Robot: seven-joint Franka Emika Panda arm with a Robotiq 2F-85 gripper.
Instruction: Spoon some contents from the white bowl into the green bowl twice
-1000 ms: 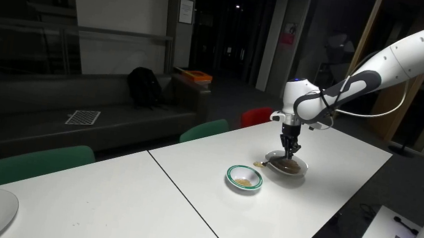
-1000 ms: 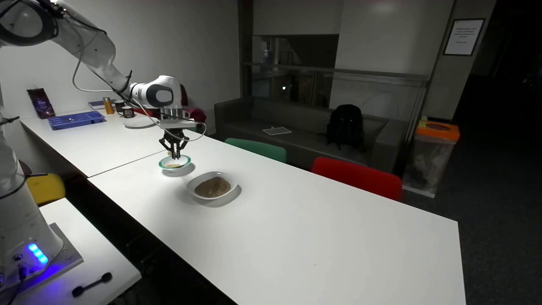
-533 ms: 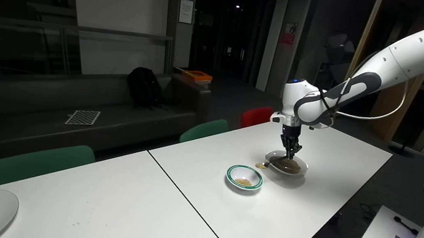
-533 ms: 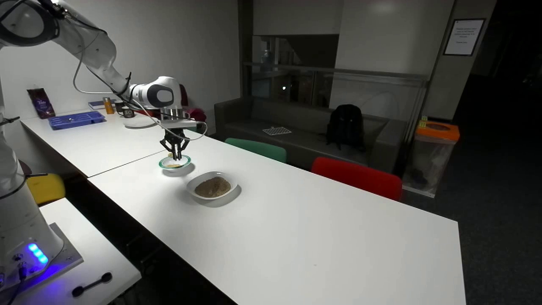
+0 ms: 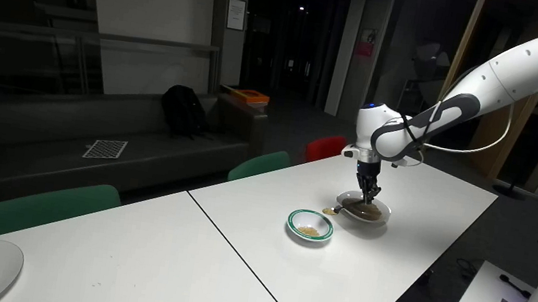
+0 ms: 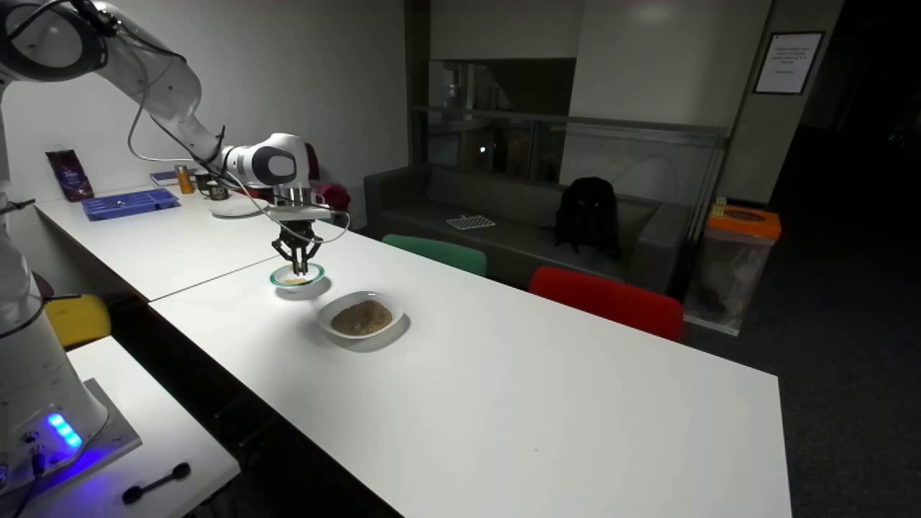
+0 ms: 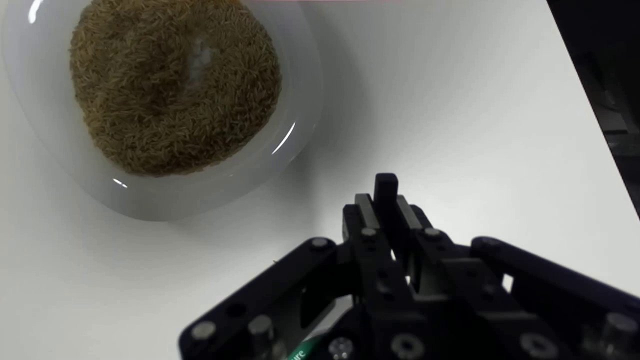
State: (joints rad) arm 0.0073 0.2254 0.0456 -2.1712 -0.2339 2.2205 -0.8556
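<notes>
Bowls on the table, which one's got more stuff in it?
The white bowl, with the plain rim: brown grain spreads over most of its floor, while the green-rimmed bowl shows only a small tan patch.

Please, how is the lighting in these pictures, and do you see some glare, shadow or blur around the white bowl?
Wrist view: small glints on the white bowl, a soft shadow beside it on the table, separate grains distinguishable in the contents. Both exterior views: table bright, sofa dim, single grains in the bowl indistinct.
</notes>
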